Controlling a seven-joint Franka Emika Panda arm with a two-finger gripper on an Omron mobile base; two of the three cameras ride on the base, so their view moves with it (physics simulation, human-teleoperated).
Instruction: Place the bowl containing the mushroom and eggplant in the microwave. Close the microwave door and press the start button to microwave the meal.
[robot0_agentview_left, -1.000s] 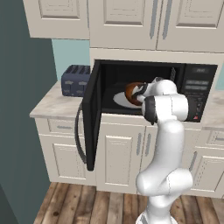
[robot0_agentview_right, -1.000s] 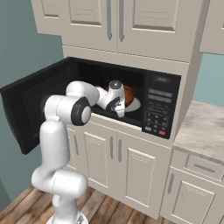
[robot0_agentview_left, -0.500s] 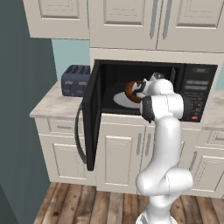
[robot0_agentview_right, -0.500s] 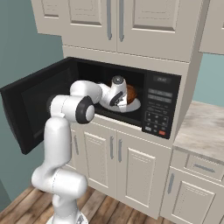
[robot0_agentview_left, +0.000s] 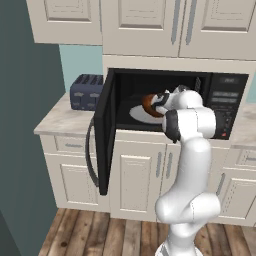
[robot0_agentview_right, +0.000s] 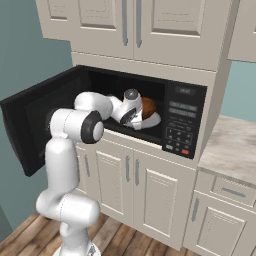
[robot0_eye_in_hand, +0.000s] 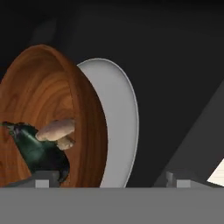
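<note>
The reddish-brown bowl (robot0_eye_in_hand: 52, 109) rests on the white turntable (robot0_eye_in_hand: 120, 122) inside the open black microwave (robot0_agentview_left: 220, 80). In it lie the pale mushroom (robot0_eye_in_hand: 57, 130) and the dark glossy eggplant (robot0_eye_in_hand: 39, 151). My gripper (robot0_eye_in_hand: 109, 179) is open, its fingertips (robot0_eye_in_hand: 41, 178) far apart on either side of the bowl's near rim. From the base, the bowl (robot0_agentview_left: 149, 104) (robot0_agentview_right: 149, 106) sits just beyond the gripper (robot0_agentview_left: 161, 102) (robot0_agentview_right: 136, 116), which reaches into the cavity. The microwave door (robot0_agentview_left: 104, 131) (robot0_agentview_right: 30, 127) stands swung wide open to the left.
The keypad panel (robot0_agentview_left: 225, 107) (robot0_agentview_right: 181, 127) is on the microwave's right. A dark blue-grey toaster (robot0_agentview_left: 86, 91) stands on the counter left of the door. Cream cabinets (robot0_agentview_left: 150, 22) hang right above, and the counter (robot0_agentview_right: 232, 145) runs on to the right.
The hand has pushed a little deeper into the microwave with the bowl. The fingers, shut on the bowl's rim before, have spread wide and let it go on the turntable.
</note>
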